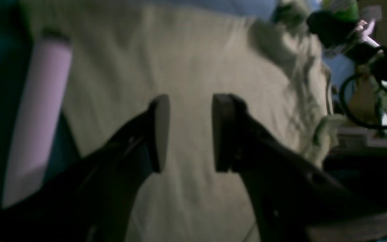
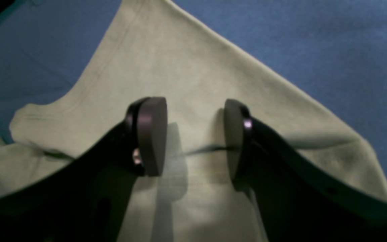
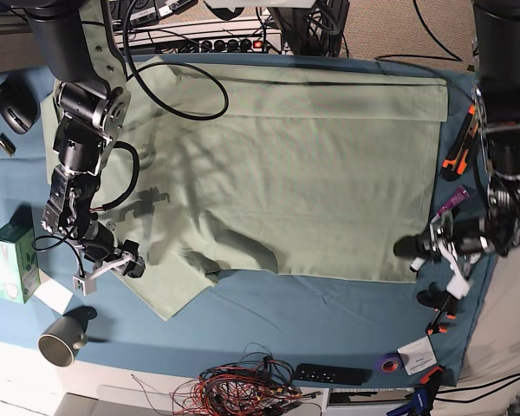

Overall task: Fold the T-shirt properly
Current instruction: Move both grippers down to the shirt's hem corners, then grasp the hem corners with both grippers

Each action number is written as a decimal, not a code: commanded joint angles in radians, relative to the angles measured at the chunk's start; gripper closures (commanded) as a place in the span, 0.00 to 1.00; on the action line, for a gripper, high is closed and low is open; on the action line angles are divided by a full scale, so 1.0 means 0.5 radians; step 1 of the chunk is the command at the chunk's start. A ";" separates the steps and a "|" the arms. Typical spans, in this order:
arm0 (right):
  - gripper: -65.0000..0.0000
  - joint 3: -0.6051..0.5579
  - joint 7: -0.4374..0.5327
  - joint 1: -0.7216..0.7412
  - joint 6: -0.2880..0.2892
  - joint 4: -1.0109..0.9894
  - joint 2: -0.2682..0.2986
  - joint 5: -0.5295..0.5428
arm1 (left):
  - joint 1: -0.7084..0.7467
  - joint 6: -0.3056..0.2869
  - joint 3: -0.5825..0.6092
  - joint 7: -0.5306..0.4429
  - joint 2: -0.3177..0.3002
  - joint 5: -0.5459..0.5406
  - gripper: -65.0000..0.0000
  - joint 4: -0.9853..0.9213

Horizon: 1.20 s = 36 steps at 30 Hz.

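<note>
Cloth: pale sage-green shirt [image 3: 286, 165], soft woven cotton, matte, spread wide over the blue table cover [image 3: 329, 303] with its back up; collar and buttons not visible.
Lie: mostly flat across the middle of the table; a sleeve [image 2: 193, 67] points out at the base view's lower left, with creases and a small tuck near it.
Handling: judged light, limp and not slippery; it will sag and drag when lifted, so it wants a pinch at a hem or sleeve corner, both sides raised together.
Edges: stitched seam lines run along the sleeve in the right wrist view; they look the firmest place to grip.
Right gripper [image 2: 193, 141]: pads spread apart, hovering over the sleeve, nothing between them.
Left gripper [image 1: 190, 134]: pads likewise apart and empty, above the shirt's side edge; view blurred.
Clutter: mug [image 3: 62, 340], green box [image 3: 13, 260], tools and cables around the rim.
</note>
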 commanded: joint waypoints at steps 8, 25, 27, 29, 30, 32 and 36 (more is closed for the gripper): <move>0.58 0.002 0.031 0.043 0.014 0.033 0.021 0.024 | -0.014 -0.014 -0.008 -0.423 -0.037 0.460 0.69 0.031; 0.58 0.002 0.092 -0.027 0.014 0.033 0.022 0.022 | -0.019 0.328 -0.008 -1.111 -0.035 1.360 0.69 0.130; 0.58 0.002 0.100 -0.027 0.014 0.033 0.022 0.022 | -0.018 0.327 -0.008 -1.110 -0.035 1.304 0.69 0.130; 0.58 0.002 0.105 -0.027 0.014 0.033 0.021 0.022 | -0.019 0.308 -0.008 -1.110 -0.036 1.183 0.69 0.129; 0.58 0.002 0.105 -0.027 0.014 0.033 0.021 0.022 | -0.020 0.288 -0.008 -1.109 -0.035 1.106 0.69 0.130; 0.58 0.002 0.112 -0.027 0.014 0.033 0.021 0.022 | -0.026 0.282 -0.008 -1.112 -0.032 0.983 0.66 0.129; 0.58 0.002 0.134 -0.027 0.014 0.033 0.021 0.022 | -0.060 0.349 -0.008 -1.181 -0.015 1.054 0.65 0.126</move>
